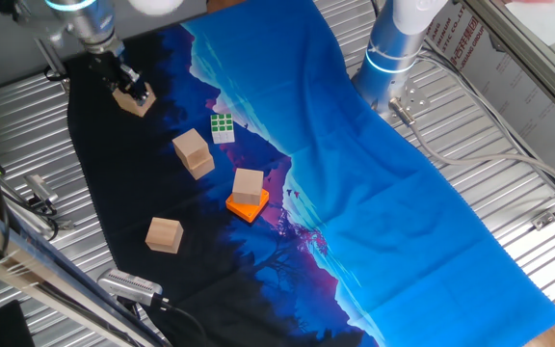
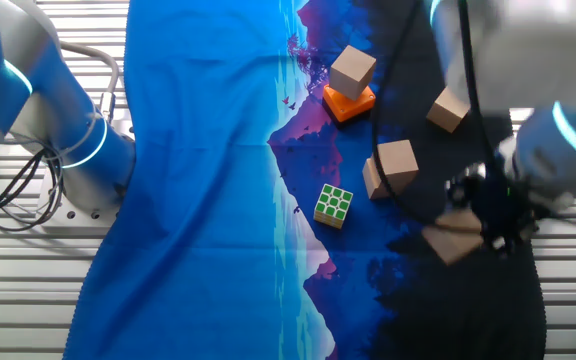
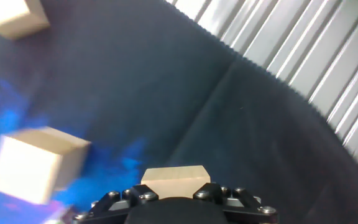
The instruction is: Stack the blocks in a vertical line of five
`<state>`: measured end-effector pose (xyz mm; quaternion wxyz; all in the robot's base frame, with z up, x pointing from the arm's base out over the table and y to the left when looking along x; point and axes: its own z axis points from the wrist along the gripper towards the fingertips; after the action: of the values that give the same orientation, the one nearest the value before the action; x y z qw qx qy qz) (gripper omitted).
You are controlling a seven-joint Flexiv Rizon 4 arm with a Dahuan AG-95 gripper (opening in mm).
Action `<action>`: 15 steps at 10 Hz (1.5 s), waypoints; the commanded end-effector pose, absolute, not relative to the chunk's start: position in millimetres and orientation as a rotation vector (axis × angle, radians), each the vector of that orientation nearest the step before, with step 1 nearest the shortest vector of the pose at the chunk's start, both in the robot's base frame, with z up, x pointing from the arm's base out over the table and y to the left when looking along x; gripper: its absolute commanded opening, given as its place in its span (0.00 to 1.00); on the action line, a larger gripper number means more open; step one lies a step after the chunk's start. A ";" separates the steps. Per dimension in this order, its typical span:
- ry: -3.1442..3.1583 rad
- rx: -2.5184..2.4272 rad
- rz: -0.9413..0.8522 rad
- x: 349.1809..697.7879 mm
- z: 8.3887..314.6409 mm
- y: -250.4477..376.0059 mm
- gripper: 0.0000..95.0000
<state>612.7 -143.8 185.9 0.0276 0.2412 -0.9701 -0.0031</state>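
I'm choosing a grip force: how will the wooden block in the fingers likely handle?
The block held in the gripper looks like solid wood, so probably stiff and light. Its flat faces suit the fingers and should not roll. Smooth faces might slip if gripped loosely.

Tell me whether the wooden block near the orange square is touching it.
Touching. One fixed view shows the block resting on the orange square; the other fixed view shows the same, no gap.
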 end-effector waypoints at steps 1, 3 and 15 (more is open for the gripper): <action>-3.041 0.447 -0.086 592.5 224.4 -94.1 0.00; -3.052 0.367 -0.081 588.4 227.7 -70.7 0.00; -3.104 0.167 -0.078 563.7 180.3 -18.2 0.00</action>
<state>564.4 -18.6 180.2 0.0157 0.0532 -0.9982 -0.0239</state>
